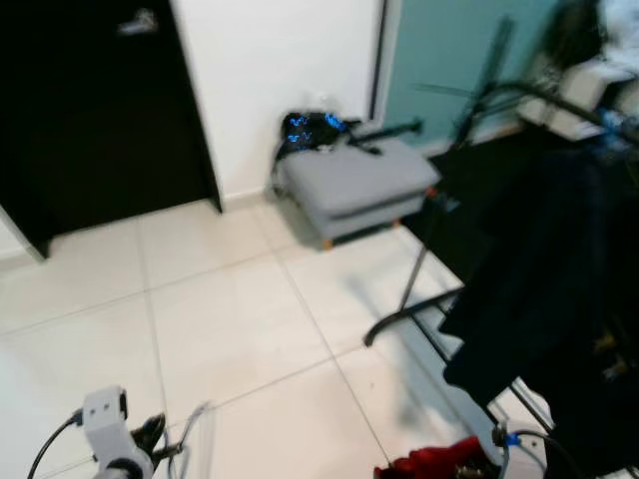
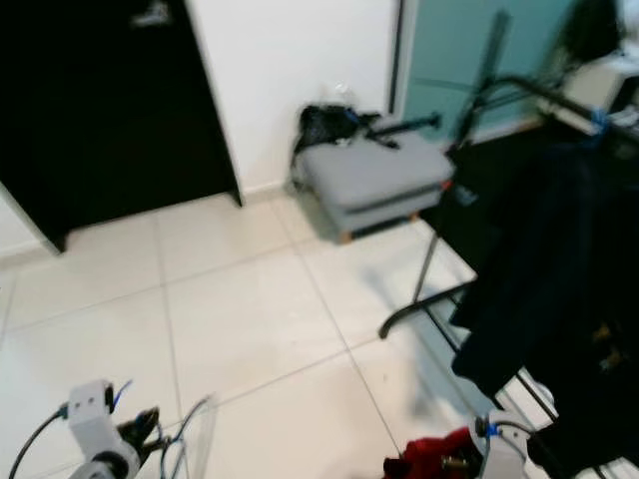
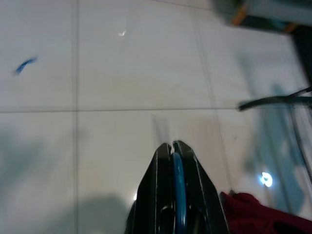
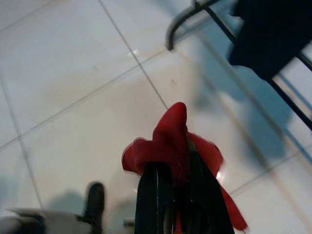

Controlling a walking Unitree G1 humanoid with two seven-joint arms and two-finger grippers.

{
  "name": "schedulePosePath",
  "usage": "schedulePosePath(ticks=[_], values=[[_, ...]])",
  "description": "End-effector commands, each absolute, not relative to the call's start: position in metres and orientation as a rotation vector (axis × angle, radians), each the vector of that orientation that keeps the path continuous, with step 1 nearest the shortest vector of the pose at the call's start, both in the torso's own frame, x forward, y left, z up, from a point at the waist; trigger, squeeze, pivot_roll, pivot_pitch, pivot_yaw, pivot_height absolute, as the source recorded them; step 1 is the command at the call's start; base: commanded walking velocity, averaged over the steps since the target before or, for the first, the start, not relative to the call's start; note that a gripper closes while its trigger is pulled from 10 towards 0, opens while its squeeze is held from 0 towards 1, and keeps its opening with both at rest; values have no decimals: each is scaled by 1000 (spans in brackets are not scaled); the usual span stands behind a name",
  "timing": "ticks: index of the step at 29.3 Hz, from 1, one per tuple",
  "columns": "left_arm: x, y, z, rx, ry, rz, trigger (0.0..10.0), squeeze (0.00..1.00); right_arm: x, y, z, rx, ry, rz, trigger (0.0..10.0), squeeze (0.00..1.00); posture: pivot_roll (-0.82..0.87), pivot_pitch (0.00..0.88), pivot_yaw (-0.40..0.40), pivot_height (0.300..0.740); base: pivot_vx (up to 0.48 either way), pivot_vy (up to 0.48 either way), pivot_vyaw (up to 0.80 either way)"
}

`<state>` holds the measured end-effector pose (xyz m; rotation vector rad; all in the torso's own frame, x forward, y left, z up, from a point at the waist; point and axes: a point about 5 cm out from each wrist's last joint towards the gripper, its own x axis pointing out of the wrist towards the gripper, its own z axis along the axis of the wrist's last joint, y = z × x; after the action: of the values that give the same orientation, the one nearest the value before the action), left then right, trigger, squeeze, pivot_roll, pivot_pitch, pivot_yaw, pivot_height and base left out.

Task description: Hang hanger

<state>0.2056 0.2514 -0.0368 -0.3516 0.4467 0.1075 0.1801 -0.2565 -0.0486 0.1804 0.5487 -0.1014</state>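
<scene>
My left gripper [image 3: 171, 145] hangs low at the left over the white tiles, shut on a thin blue hanger [image 3: 178, 181]. In the left eye view the hanger [image 1: 192, 427] shows as a pale, blurred loop beside that gripper [image 1: 150, 434]. At the bottom right, my right gripper [image 4: 173, 165] is shut on a red cloth [image 4: 171, 130], which bunches over its fingers and hangs down. The same red cloth [image 1: 435, 461] shows in the left eye view. A black metal clothes rack [image 1: 409, 289] stands to the right with dark garments [image 1: 544, 279] draped over it.
A grey padded stool [image 1: 354, 185] sits against the white wall, with a black bag [image 1: 310, 128] on its back edge. A black door [image 1: 95, 110] fills the far left. The rack's curved foot [image 4: 178, 22] reaches onto the tiles. Open white floor [image 1: 230, 309] lies ahead.
</scene>
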Motion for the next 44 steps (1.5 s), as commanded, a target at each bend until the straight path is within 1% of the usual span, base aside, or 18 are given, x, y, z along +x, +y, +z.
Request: schedulePosePath(ticks=[1, 9, 13, 26, 44], values=[[205, 249, -39, -356, 462, 98, 10000, 0, 169, -260, -54, 176, 582, -109, 10000, 0, 96, 108, -30, 740, 0, 0, 763], [206, 247, -39, -368, 463, 92, 10000, 0, 169, -262, -56, 185, 592, -104, 10000, 0, 101, 96, -38, 740, 0, 0, 763], [209, 246, -37, -367, 451, 88, 10000, 0, 170, -261, -56, 185, 584, -100, 10000, 0, 98, 112, -43, 740, 0, 0, 763], [212, 245, -35, -361, 446, 62, 10000, 0, 172, -259, -55, 188, 567, -93, 10000, 0, 89, 121, -37, 740, 0, 0, 763], [213, 243, -34, -362, 445, 36, 10000, 0, 183, -251, -48, 179, 488, -71, 10000, 0, 80, 131, -30, 740, 0, 0, 763]])
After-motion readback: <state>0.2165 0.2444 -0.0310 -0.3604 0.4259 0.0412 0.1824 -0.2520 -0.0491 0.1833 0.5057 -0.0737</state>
